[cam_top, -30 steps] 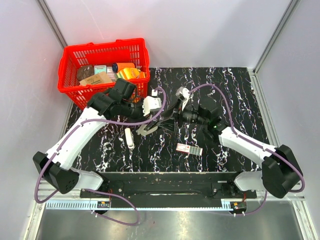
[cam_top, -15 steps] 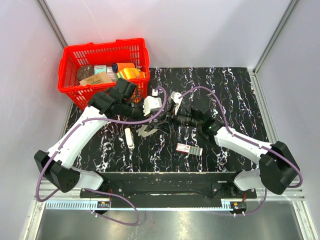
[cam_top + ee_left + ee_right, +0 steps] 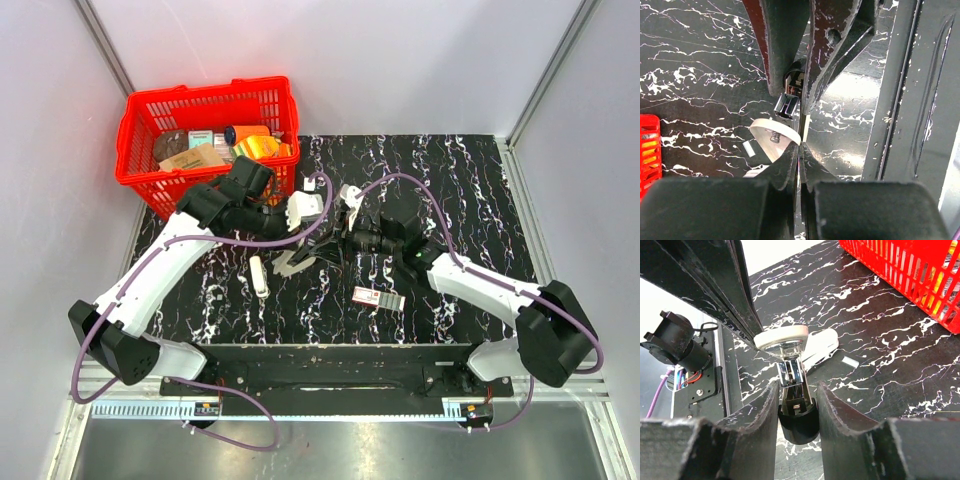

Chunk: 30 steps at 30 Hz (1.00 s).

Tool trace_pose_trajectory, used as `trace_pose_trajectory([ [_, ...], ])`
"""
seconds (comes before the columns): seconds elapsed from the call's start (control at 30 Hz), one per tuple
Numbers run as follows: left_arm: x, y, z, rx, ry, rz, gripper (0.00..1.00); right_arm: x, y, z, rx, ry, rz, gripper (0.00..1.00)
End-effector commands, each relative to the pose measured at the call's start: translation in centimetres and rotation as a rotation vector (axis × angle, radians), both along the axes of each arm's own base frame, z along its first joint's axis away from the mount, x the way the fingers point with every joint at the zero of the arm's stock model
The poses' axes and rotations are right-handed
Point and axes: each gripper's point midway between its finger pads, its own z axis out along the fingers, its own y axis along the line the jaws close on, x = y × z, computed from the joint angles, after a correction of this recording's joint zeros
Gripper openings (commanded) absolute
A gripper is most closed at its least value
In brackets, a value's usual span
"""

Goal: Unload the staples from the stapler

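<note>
The stapler point(image 3: 296, 261) hangs tilted just above the black marbled table, opened at its hinge. My left gripper point(image 3: 800, 145) is shut on the thin edge of its pale hinged arm point(image 3: 771, 136). In the right wrist view the chrome staple channel point(image 3: 790, 373) runs down to a black end cap point(image 3: 798, 416). My right gripper point(image 3: 797, 387) has closed round that cap, with both fingers touching its sides. In the top view the two grippers meet mid-table, the left gripper point(image 3: 316, 230) beside the right gripper point(image 3: 338, 240).
A red basket point(image 3: 140, 110) full of packets stands at the back left. A short white bar point(image 3: 259, 277) lies left of the stapler and a red-and-white box point(image 3: 378, 297) lies nearer the front. A small pale strip point(image 3: 850, 361) lies on the table beneath the stapler.
My right gripper has moved left to the stapler and its jaws have narrowed onto the black end cap. The left gripper has held the stapler still.
</note>
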Motion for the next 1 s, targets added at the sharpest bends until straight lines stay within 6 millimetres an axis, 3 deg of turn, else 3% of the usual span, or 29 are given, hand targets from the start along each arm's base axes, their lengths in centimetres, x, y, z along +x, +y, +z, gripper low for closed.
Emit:
trace_pose_trajectory([
  [0.0,0.9,-1.3,2.6,-0.104,-0.074,0.007,0.00,-1.1,0.2,1.0,0.034,0.005,0.036,0.15],
  [0.1,2.2,-1.4,2.1,-0.098,-0.078,0.068,0.00,-1.6,-0.3,1.2,0.057,0.027,0.025,0.09],
  [0.43,8.5,0.2,0.0,-0.058,-0.093,0.399,0.00,-3.5,-1.3,0.6,0.103,0.110,0.022,0.04],
  [0.77,11.4,3.4,-1.3,-0.035,-0.075,0.599,0.00,-4.6,-2.1,0.8,0.135,0.149,0.011,0.00],
  [0.97,12.0,4.8,-2.0,-0.027,-0.041,0.668,0.00,-5.5,-2.4,0.8,0.156,0.189,0.023,0.00],
])
